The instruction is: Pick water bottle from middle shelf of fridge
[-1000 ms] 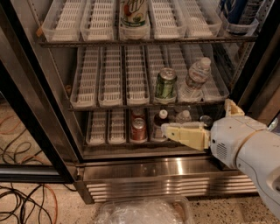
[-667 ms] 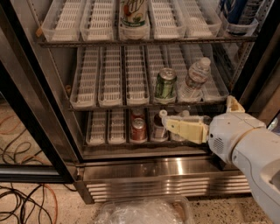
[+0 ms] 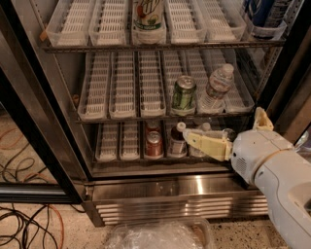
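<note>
The water bottle (image 3: 216, 88), clear with a white cap and pale label, leans slightly in a lane tray at the right of the middle shelf (image 3: 124, 90) of the open fridge (image 3: 175, 194). A green soda can (image 3: 183, 92) stands just left of it. My gripper (image 3: 223, 124) is in front of the bottom shelf, below the bottle. It is open and empty: one cream finger (image 3: 204, 143) points left and the other (image 3: 262, 119) points up.
On the bottom shelf stand a red can (image 3: 154, 144) and a dark bottle with a white cap (image 3: 178, 141), right behind my finger. A can (image 3: 148, 14) sits on the top shelf. The black door frame (image 3: 34, 141) is at left. Cables (image 3: 24, 223) and a plastic bag (image 3: 160, 236) lie on the floor.
My gripper has moved a little in front of the bottom shelf. The bottle and cans have not moved.
</note>
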{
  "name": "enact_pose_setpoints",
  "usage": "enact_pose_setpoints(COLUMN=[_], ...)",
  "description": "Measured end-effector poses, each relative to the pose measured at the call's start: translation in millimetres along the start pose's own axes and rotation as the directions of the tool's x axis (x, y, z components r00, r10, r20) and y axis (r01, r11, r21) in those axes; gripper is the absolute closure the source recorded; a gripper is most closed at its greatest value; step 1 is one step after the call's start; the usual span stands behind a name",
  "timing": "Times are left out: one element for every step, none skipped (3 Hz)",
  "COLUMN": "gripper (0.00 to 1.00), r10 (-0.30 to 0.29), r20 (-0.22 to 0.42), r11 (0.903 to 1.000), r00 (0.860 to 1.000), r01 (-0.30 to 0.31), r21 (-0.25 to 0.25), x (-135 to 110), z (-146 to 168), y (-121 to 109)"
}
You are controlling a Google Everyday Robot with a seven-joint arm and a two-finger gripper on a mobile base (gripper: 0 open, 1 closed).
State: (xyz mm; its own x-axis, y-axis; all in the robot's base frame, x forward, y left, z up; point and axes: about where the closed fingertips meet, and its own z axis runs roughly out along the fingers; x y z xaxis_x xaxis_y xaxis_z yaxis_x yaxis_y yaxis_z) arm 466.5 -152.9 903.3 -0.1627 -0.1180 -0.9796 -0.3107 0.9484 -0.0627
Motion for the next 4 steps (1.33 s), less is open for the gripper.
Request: enact_pose_setpoints(gripper=[0.0,0.0,0.0,0.0], r10=[-0.029,0.013,0.064,0.096], r20=[0.002,-0.008,-0.018,-0.012], r11=[0.9995,0.9998,0.9979,0.9953], r00=[1.0,1.0,0.998,0.995], r01=[0.029,-0.013,-0.064,-0.096], r21=[-0.007,-0.014,-0.008,0.013], x=[14,31,40,40], z=[2,5,9,16], y=[6,10,9,-3])
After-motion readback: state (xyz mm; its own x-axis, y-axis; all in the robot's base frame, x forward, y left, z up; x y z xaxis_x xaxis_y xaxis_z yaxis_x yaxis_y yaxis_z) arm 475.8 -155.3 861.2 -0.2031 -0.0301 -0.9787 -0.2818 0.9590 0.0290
